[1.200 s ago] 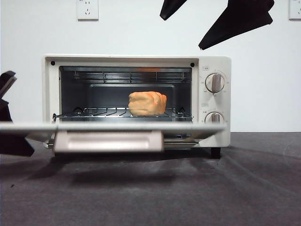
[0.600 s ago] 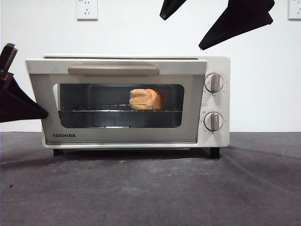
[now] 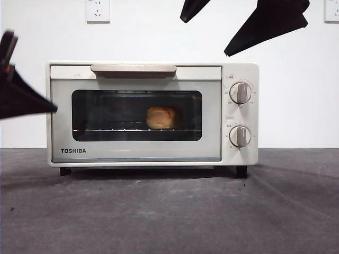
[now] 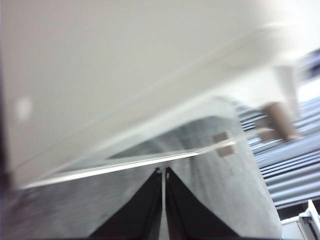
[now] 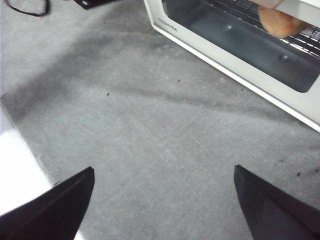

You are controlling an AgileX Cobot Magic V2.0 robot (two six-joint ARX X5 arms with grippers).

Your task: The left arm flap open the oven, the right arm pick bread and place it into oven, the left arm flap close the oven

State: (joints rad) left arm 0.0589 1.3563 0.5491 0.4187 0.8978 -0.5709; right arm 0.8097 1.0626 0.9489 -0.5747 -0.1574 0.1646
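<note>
The cream-white TOSHIBA oven point(image 3: 153, 114) stands on the dark table with its door shut and its beige handle point(image 3: 133, 69) at the top. The golden bread point(image 3: 160, 117) lies on the wire rack inside and shows through the dark glass. My left gripper point(image 3: 32, 100) is just to the left of the oven's left side, at door height. In the left wrist view its jaws point(image 4: 163, 172) are pressed together, empty, under the blurred oven body point(image 4: 125, 65). My right gripper point(image 3: 205, 38) hangs open and empty above the oven's right end. The right wrist view shows its jaws point(image 5: 165, 200) wide apart above the mat, with the oven point(image 5: 240, 50) and bread point(image 5: 280, 22) beyond.
Two round knobs point(image 3: 242, 92) sit on the oven's right panel. Wall sockets point(image 3: 98, 10) are on the white wall behind. A black cable point(image 5: 27, 7) lies on the grey mat, and the mat's pale edge point(image 5: 15, 165) is near the right gripper.
The oven door has swung up from flat open to fully shut. The left gripper rose from below the door to the oven's left side. The right gripper has not moved.
</note>
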